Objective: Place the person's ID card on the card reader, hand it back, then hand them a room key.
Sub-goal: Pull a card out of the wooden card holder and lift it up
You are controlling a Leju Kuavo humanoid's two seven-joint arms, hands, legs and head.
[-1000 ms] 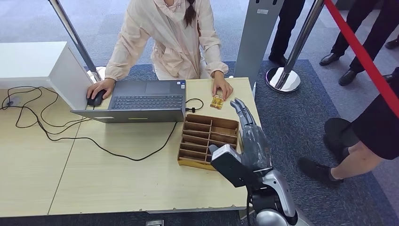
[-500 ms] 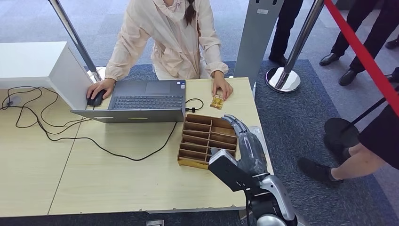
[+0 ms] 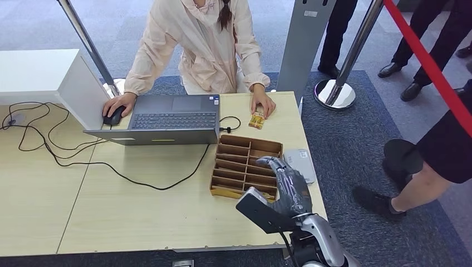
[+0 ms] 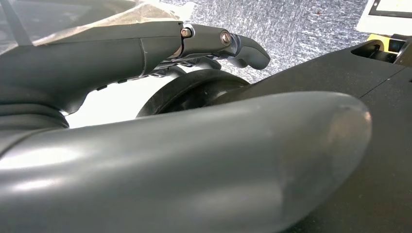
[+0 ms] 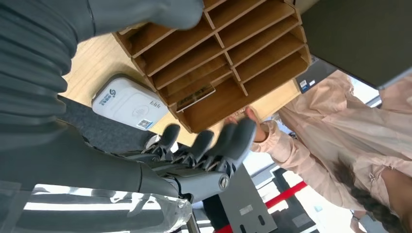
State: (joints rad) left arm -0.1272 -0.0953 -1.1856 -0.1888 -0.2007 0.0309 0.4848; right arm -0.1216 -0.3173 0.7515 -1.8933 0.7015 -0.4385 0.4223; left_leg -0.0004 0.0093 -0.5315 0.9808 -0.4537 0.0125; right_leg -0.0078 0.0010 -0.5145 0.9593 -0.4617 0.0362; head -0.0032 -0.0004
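A small yellowish card [image 3: 256,119] lies on the desk at the person's hand [image 3: 262,103]. The white card reader [image 3: 300,162] sits on the desk just right of the wooden slotted organizer [image 3: 240,160]. My right hand [image 3: 285,187] hovers over the organizer's near right corner, fingers bent downward and apart, holding nothing. In the right wrist view the right hand [image 5: 204,150] hangs near the organizer [image 5: 243,53], where a dark card [image 5: 194,97] lies in one slot, beside the reader [image 5: 124,102]. My left hand [image 4: 194,43] hangs low with its fingers apart and nothing in it.
A person in a pale jacket sits across the desk with one hand on a mouse [image 3: 114,117] beside an open laptop [image 3: 172,119]. Black cables [image 3: 55,150] trail over the left of the desk. A stanchion [image 3: 334,92] with red rope and several standing people are at the right.
My right hand has lowered, its fingers bending down over the organizer. The card reader has come into sight.
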